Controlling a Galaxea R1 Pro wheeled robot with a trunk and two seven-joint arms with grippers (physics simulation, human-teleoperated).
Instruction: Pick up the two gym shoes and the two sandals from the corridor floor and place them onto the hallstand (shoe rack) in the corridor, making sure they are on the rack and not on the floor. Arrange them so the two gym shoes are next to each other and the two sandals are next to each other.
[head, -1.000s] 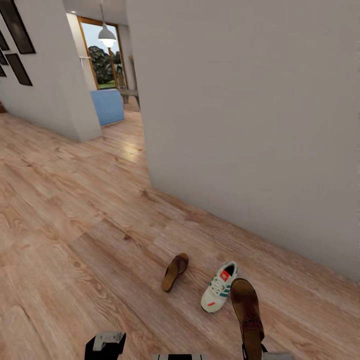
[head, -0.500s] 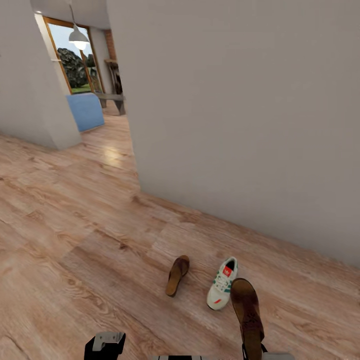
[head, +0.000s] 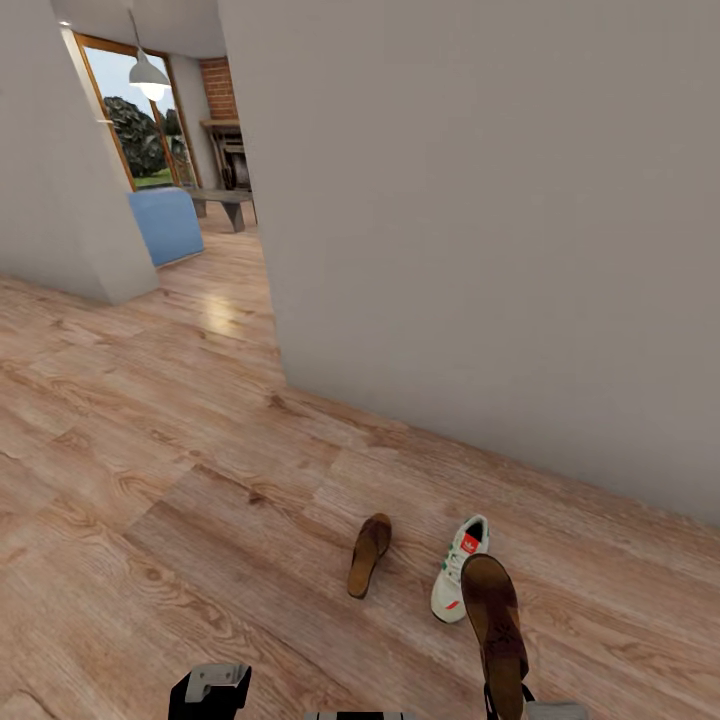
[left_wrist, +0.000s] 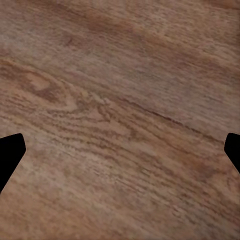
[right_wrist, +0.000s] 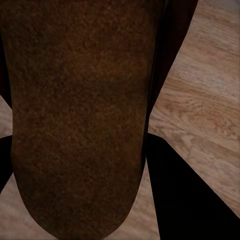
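I'm carrying 1 sandal pinched in the R gripper; L gripper is hanging spread, empty. On the floor: 2nd sandal near 1 gym shoe. Next I'm needing the rack.

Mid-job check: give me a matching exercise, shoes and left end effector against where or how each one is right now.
1. sandal
2. gym shoe
3. second sandal
4. left end effector

A. held by the right end effector
B. open over bare corridor floor
C. on the floor, nearer the wall
D. on the floor, left of the white shoe

1-A, 2-C, 3-D, 4-B
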